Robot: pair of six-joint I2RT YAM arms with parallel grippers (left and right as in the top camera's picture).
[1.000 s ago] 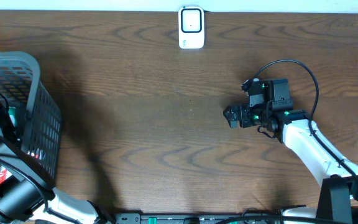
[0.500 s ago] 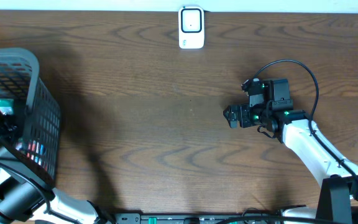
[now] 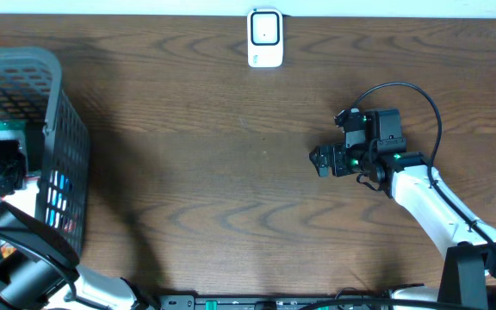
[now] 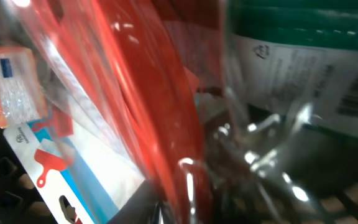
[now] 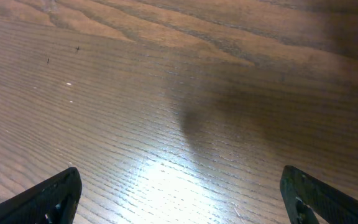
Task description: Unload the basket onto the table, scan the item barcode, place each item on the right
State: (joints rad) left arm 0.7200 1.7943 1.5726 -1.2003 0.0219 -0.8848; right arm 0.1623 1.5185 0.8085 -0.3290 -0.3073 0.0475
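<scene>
We see the left gripper point(image 3: 5, 165) down inside the grey basket point(image 3: 58, 99) at the left edge of the desk point(image 3: 196, 172). Its camera is pressed close against the goods, and its jaws are nearly shut, most likely closed on something. Filling that close view is a red packet point(image 4: 160, 106) in shiny clear wrap. A tub point(image 4: 303, 56) with a green top lies just behind it, with a barcode point(image 4: 356, 93) showing on its white label. An orange packet point(image 4: 8, 81) and a blue-and-white card point(image 4: 73, 168) lie to the left, all of them in the basket. The right gripper point(image 3: 319, 161) hangs over bare wood on the right side of the desk, jaws spread wide with nothing between them. The white scanner point(image 3: 265, 39) stands at the far edge, well apart from both arms.
</scene>
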